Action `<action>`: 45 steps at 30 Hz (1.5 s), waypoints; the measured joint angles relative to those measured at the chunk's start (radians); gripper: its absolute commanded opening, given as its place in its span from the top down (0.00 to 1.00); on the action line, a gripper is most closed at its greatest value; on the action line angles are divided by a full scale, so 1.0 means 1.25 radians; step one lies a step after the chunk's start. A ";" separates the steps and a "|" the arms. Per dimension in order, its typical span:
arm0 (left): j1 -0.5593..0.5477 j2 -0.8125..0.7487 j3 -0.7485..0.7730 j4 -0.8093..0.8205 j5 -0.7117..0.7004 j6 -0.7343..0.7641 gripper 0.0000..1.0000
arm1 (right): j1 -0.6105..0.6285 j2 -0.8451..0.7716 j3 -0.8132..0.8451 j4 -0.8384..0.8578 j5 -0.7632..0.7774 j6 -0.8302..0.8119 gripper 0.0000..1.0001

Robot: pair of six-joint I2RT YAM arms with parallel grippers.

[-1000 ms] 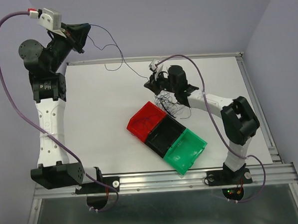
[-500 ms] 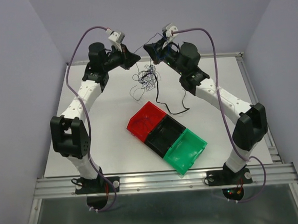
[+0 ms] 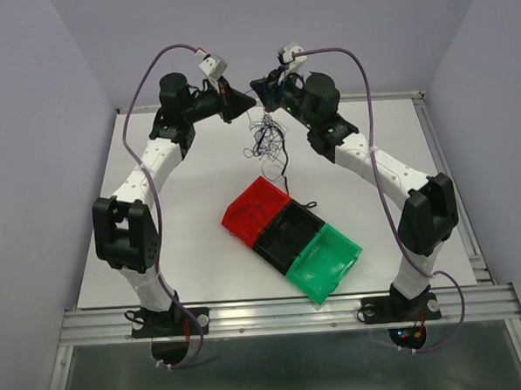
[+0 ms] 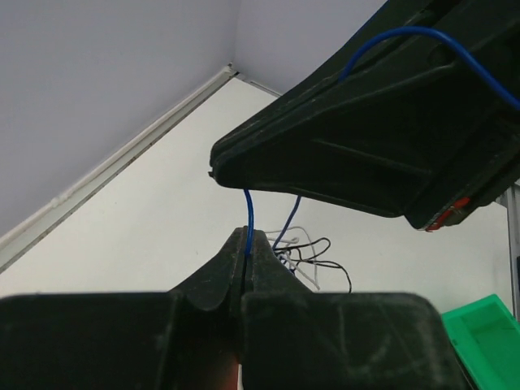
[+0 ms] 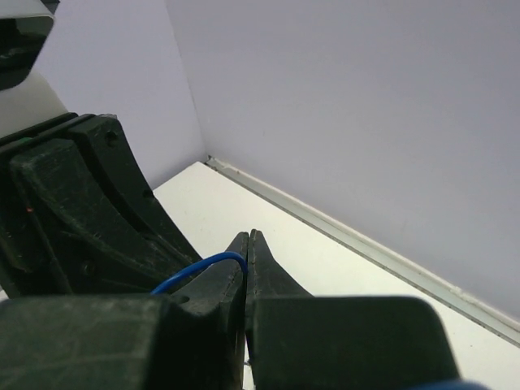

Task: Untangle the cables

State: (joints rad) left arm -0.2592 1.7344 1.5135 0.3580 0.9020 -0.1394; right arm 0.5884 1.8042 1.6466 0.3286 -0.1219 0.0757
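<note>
At the 12 o'clock end of the table (image 3: pixel 174 208), the cables (image 3: pixel 266 138) hang as a loose knot of black, white and blue threads just below the two gripper tips. Whether the bottom of the knot touches the surface cannot be told. One black strand (image 3: pixel 285 170) runs from the knot toward 5 o'clock and ends just beside the black bin (image 3: pixel 289 234).

A blue cable (image 4: pixel 249 211) rises straight out of the left gripper (image 4: pixel 246 236), whose jaws are pressed together on it. The strand bows slightly, slack, up to the edge of the right gripper (image 4: pixel 366 138) at 12 o'clock in that view. In the right wrist view the right gripper (image 5: pixel 247 237) is likewise closed tight, and the blue cable (image 5: pixel 203 266) curves in from 9 o'clock to end between its fingers.

From above, the left gripper (image 3: pixel 249 100) and the right gripper (image 3: pixel 256 84) meet almost tip to tip, one arm reaching in from 9 o'clock and the other from 3 o'clock.

Near the table's middle, a red bin (image 3: pixel 254 211), the black bin and a green bin (image 3: pixel 327 260) sit joined in a row slanting toward 5 o'clock.
</note>
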 measured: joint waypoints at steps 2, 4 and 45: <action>0.000 -0.003 0.000 0.010 0.020 0.001 0.94 | 0.000 0.000 0.000 0.002 -0.002 0.000 0.99; -0.002 -0.004 0.000 0.018 0.033 0.005 0.91 | -0.001 0.000 0.000 0.002 -0.005 0.002 1.00; -0.020 0.063 0.055 -0.008 -0.023 0.001 1.00 | -0.018 -0.180 -0.315 0.103 0.028 0.091 0.49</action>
State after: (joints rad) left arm -0.2840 1.8126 1.5822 0.3477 0.8726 -0.1387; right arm 0.5659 1.5787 1.2526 0.4572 -0.0868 0.1894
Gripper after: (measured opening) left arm 0.037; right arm 0.558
